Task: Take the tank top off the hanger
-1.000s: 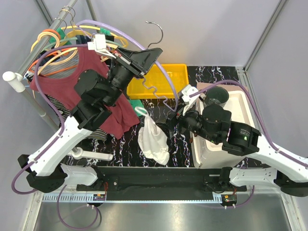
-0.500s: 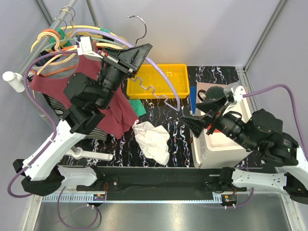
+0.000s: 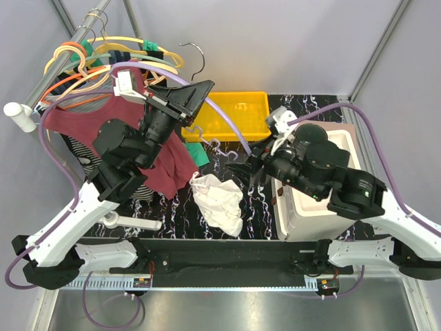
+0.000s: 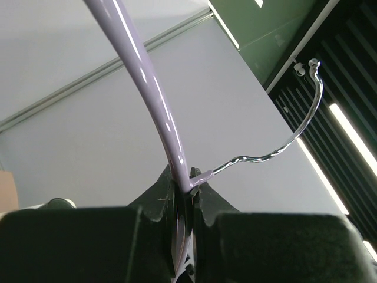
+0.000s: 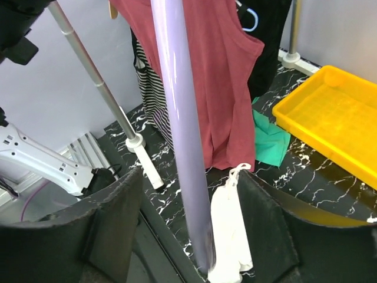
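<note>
Your left end effector (image 4: 187, 190) is clamped tight on the lavender hanger (image 4: 158, 112), just below its metal hook (image 4: 293, 137) (raised above the bench (image 3: 262, 207)). The white tank top (image 3: 219, 201) lies crumpled on the bench, off the hanger. Your right end effector (image 5: 191, 188) stands wide apart, gripping nothing; the hanger's arm passes between its fingers.

Tank top (image 3: 219, 203) on table (image 3: 256, 210); tray (image 3: 234, 94) behind it; bin (image 3: 310, 210) right; rack (image 3: 83, 34) far left

one white tank top (image 3: 219, 203), one yellow tray (image 3: 249, 116)
</note>
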You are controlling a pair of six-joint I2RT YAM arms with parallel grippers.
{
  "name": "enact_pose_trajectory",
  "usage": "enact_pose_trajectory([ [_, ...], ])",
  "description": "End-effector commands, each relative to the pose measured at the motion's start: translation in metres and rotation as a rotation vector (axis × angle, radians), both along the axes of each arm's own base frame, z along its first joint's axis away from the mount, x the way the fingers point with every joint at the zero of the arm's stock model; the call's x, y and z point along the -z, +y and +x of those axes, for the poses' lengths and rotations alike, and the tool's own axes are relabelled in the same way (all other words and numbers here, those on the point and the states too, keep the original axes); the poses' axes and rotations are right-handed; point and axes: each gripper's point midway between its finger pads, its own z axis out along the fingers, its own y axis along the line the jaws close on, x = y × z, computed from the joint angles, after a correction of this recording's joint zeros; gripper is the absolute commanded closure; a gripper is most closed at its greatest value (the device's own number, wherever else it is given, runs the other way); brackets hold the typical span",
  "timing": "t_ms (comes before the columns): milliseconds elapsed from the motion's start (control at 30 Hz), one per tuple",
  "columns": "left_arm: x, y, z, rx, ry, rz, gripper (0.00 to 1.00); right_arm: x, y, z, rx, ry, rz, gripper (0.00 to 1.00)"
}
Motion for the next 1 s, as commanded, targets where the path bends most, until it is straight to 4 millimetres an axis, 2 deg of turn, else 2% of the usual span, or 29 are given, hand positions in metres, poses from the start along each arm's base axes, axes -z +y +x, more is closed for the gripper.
enact_pose_trajectory([
  [0, -0.031, 0.023, -0.018, 0.0, -0.061, -0.134, 1.0, -0.03, 0.014, -0.005, -0.054, -0.039, 0.096, 0.35],
  [67, -0.03, 0.024, -0.021, 0.009, -0.057, -0.149, 1.0, -0.023, 0.019, -0.004, -0.057, -0.018, 0.09, 0.43],
  [167, -0.029, 0.024, -0.026, 0.031, -0.063, -0.157, 1.0, -0.02, 0.017, -0.004, -0.045, 0.004, 0.113, 0.82],
  [200, -0.026, 0.023, -0.029, 0.046, -0.067, -0.15, 1.0, -0.02, 0.016, -0.003, -0.032, 0.007, 0.122, 1.0],
  [267, -0.024, 0.019, -0.039, 0.085, -0.109, -0.127, 0.99, -0.018, 0.009, -0.005, -0.028, 0.016, 0.133, 1.0],
  [300, -0.016, 0.016, -0.041, 0.096, -0.111, -0.105, 0.88, -0.022, 0.001, -0.008, -0.027, 0.016, 0.153, 1.0],
  [333, -0.016, 0.019, -0.05, 0.12, -0.131, -0.093, 0.82, -0.021, -0.002, -0.011, -0.03, 0.023, 0.16, 1.0],
  [367, -0.008, 0.018, -0.051, 0.116, -0.133, -0.054, 0.77, -0.012, -0.005, -0.011, -0.024, 0.038, 0.148, 1.0],
  [400, 0.001, 0.017, -0.052, 0.117, -0.13, -0.022, 0.65, -0.016, -0.016, -0.016, -0.024, 0.045, 0.177, 1.0],
  [433, 0.0, 0.025, -0.061, 0.125, -0.15, -0.009, 0.61, -0.006, -0.02, -0.017, -0.018, 0.059, 0.168, 1.0],
  [467, 0.01, 0.025, -0.063, 0.121, -0.149, 0.047, 0.57, 0.0, -0.025, -0.019, -0.012, 0.073, 0.16, 1.0],
  [500, 0.017, 0.027, -0.067, 0.123, -0.152, 0.077, 0.55, -0.001, -0.034, -0.023, -0.013, 0.081, 0.175, 1.0],
  [533, 0.017, 0.035, -0.078, 0.137, -0.178, 0.092, 0.5, 0.005, -0.037, -0.024, -0.013, 0.092, 0.164, 1.0],
  [600, 0.039, 0.038, -0.085, 0.146, -0.176, 0.176, 0.46, 0.013, -0.04, -0.031, -0.036, 0.115, 0.137, 1.0],
  [700, 0.07, 0.056, -0.103, 0.16, -0.157, 0.261, 0.41, 0.02, -0.035, -0.038, -0.081, 0.125, 0.087, 1.0],
  [733, 0.078, 0.063, -0.107, 0.156, -0.142, 0.276, 0.37, 0.015, -0.033, -0.039, -0.094, 0.118, 0.082, 1.0],
  [767, 0.1, 0.07, -0.112, 0.164, -0.097, 0.313, 0.36, 0.016, -0.031, -0.04, -0.108, 0.119, 0.064, 1.0],
  [800, 0.109, 0.075, -0.117, 0.17, -0.072, 0.324, 0.36, 0.016, -0.023, -0.04, -0.126, 0.122, 0.051, 1.0],
  [833, 0.133, 0.08, -0.116, 0.168, 0.002, 0.377, 0.36, 0.003, -0.021, -0.042, -0.142, 0.111, 0.077, 1.0],
  [867, 0.145, 0.083, -0.118, 0.172, 0.046, 0.38, 0.36, -0.006, -0.015, -0.048, -0.188, 0.098, 0.094, 1.0],
  [900, 0.146, 0.096, -0.127, 0.167, 0.047, 0.359, 0.36, -0.006, -0.007, -0.048, -0.205, 0.092, 0.079, 1.0],
  [933, 0.156, 0.102, -0.128, 0.156, 0.08, 0.367, 0.36, -0.017, -0.006, -0.048, -0.214, 0.077, 0.091, 1.0],
  [967, 0.163, 0.106, -0.13, 0.156, 0.102, 0.353, 0.36, -0.017, -0.002, -0.049, -0.229, 0.075, 0.08, 1.0],
])
